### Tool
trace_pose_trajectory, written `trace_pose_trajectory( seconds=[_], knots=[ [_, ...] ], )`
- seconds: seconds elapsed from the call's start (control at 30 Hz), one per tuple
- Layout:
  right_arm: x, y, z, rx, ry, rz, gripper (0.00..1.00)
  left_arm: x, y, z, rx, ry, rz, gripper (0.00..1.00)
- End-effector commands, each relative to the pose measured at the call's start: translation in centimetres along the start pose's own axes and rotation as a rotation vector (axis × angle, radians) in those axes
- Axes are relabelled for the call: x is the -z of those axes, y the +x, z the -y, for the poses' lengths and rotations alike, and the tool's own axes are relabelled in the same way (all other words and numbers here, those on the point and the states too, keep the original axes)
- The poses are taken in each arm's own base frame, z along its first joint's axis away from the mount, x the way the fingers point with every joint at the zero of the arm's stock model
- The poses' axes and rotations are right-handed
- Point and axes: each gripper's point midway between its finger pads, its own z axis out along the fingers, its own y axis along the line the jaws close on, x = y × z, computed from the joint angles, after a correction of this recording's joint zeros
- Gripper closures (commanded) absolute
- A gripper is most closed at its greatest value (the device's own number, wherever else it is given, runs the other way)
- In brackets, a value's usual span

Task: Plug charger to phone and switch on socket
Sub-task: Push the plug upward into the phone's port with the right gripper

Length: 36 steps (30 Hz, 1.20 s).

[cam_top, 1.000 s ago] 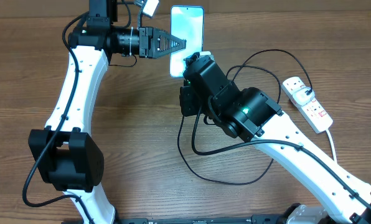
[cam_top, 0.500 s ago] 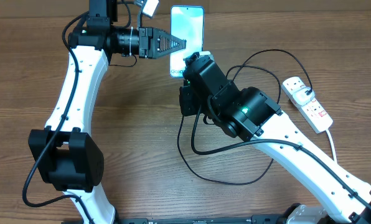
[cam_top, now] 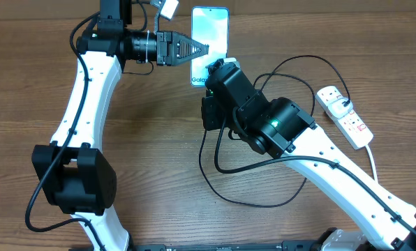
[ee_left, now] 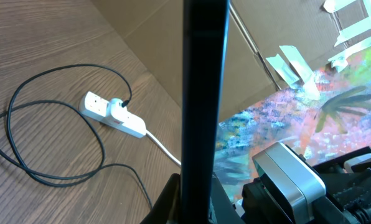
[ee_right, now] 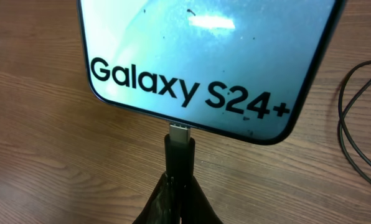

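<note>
The phone (cam_top: 209, 31) is held edge-on between the fingers of my left gripper (cam_top: 204, 49), which is shut on its side. In the left wrist view it is a dark vertical bar (ee_left: 204, 93) rising from that gripper (ee_left: 195, 208). My right gripper (ee_right: 179, 196) is shut on the charger's black connector (ee_right: 179, 155). The connector's metal tip touches the bottom edge of the phone (ee_right: 204, 56) below the "Galaxy S24+" lettering; I cannot tell how deep it sits. The charger cable (cam_top: 264, 202) loops over the table to the socket (cam_top: 345, 116) at the right.
The white socket strip (ee_left: 112, 114) has a plug in it and a thick white cord (ee_left: 164, 149) trailing off. Black cable loops (ee_left: 48, 124) lie on the wooden table between my right arm (cam_top: 278, 129) and the strip. A cardboard wall stands behind.
The phone's lower end now shows part of its lettering beside my right gripper in the overhead view. Both arms have barely moved.
</note>
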Motion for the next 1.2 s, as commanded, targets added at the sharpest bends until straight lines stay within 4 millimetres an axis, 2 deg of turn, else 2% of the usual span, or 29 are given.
trace_pose_trajectory(
  seconds=[0.0,0.5,0.63,1.17],
  knots=[
    [0.44,-0.84,-0.31,0.004,-0.011,0.022,0.96,-0.01,-0.51,2.99,-0.072,0.084,-0.004,0.96],
    [0.44,-0.8,-0.42,0.004,-0.018,0.019,0.96,-0.02,-0.53,2.82,-0.076,0.074,-0.003,0.96],
    [0.45,-0.8,-0.42,0.004,-0.018,0.019,0.96,-0.06,-0.59,2.06,-0.073,0.029,0.0,0.96],
    [0.45,-0.87,-0.47,0.003,-0.019,0.022,0.96,-0.05,-0.54,2.6,-0.066,0.061,-0.003,0.96]
  ],
)
